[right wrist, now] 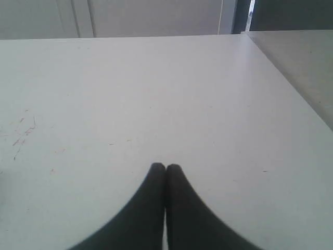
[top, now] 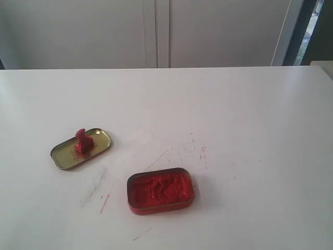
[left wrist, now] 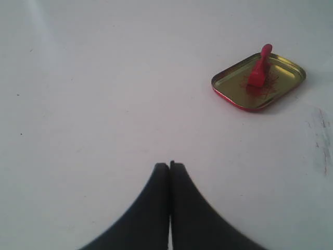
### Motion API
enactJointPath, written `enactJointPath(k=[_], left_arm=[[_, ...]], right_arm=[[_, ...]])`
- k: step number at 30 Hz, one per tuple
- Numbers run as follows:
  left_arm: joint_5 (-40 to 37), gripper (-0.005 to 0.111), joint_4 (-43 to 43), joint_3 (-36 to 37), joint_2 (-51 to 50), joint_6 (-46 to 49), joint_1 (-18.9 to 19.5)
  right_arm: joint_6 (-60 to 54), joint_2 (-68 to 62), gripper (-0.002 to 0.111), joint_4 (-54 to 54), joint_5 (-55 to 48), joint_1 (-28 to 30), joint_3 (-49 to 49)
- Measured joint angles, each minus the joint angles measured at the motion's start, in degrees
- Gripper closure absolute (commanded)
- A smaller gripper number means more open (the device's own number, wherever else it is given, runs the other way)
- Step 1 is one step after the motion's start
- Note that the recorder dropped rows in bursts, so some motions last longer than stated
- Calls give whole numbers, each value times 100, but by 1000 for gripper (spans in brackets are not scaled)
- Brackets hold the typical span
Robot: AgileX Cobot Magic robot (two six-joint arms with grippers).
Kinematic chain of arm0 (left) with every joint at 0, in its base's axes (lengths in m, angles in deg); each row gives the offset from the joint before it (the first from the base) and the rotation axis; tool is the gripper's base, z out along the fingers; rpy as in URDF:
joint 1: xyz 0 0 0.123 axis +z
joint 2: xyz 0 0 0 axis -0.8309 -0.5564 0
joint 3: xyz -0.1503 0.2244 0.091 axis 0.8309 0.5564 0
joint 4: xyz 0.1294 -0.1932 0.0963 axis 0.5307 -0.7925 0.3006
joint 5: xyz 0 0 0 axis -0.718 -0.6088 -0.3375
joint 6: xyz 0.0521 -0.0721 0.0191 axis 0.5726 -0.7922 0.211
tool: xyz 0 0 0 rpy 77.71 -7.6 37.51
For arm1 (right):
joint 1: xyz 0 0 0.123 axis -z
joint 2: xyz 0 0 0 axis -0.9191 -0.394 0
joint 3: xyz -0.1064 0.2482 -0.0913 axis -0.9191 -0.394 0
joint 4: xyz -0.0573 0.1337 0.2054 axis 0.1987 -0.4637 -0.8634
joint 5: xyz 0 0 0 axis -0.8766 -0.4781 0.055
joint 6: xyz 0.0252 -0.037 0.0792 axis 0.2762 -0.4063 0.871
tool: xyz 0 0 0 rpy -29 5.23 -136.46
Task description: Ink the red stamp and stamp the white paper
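The red stamp (top: 82, 140) stands upright on its flat base inside a shallow gold lid (top: 62, 155) on the left part of the white bench (top: 234, 104), with red smears on the lid around its foot. Nearer the camera and to the right of the lid, well apart from it, sits an open tin (top: 161, 207) filled with lumpy red ink paste. Between the lid and a scatter of thin red scratch marks (top: 200, 151) lies a faint paler patch that may be the white paper (top: 139, 141); its edges are too weak to be sure. The left claw (left wrist: 169, 164) has its two dark fingers pressed together, holding nothing, above bare bench, with the stamp and lid some way ahead of it. The right claw (right wrist: 165, 166) is likewise closed and empty over bare bench.
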Motion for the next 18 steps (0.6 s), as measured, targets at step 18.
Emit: enactJointPath(k=[18], left_arm=[[959, 107, 0, 0, 0, 0, 0]], right_arm=[[0, 0, 108, 0, 0, 0, 0]])
